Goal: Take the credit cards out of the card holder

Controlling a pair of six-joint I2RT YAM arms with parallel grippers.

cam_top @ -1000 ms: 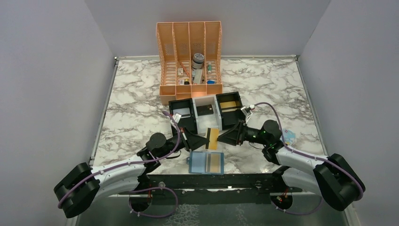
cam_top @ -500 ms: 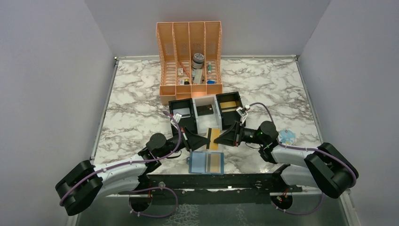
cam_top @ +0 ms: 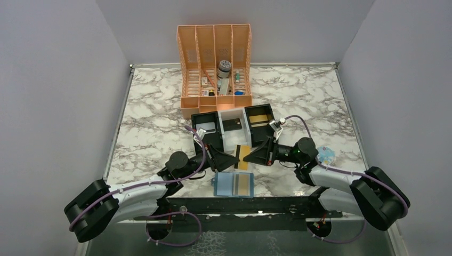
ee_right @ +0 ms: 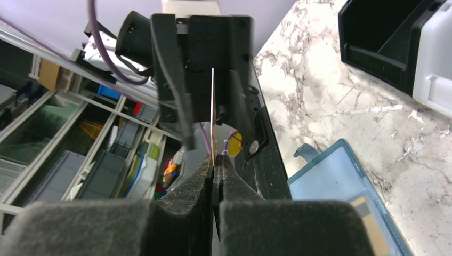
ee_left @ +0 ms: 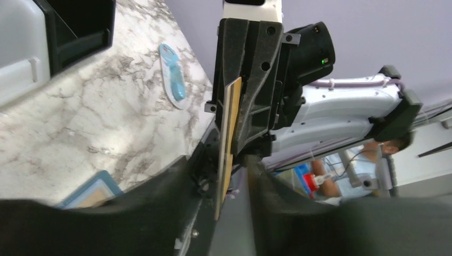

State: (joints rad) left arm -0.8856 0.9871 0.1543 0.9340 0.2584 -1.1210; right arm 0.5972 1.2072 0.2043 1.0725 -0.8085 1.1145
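Note:
A gold-tan credit card (cam_top: 242, 156) stands on edge in the air above the table, between the two grippers. My right gripper (cam_top: 251, 156) is shut on it; in the right wrist view the fingers (ee_right: 234, 181) pinch the card's thin edge (ee_right: 213, 117). My left gripper (cam_top: 234, 159) faces it from the left and is open: a gap shows between its fingers (ee_left: 176, 192) around the card (ee_left: 228, 128). The blue card holder (cam_top: 233, 184) lies open and flat just below, with another gold card (cam_top: 244, 184) in its right panel.
A black-and-white three-compartment tray (cam_top: 221, 140) sits behind the grippers and holds a silver-white card, a dark card and a gold card (cam_top: 259, 118). An orange desk organiser (cam_top: 215, 64) stands further back. A pale blue packet (cam_top: 325, 155) lies by the right arm.
The right gripper has closed on the gold card and the left gripper has opened off it. The card has stayed in about the same place.

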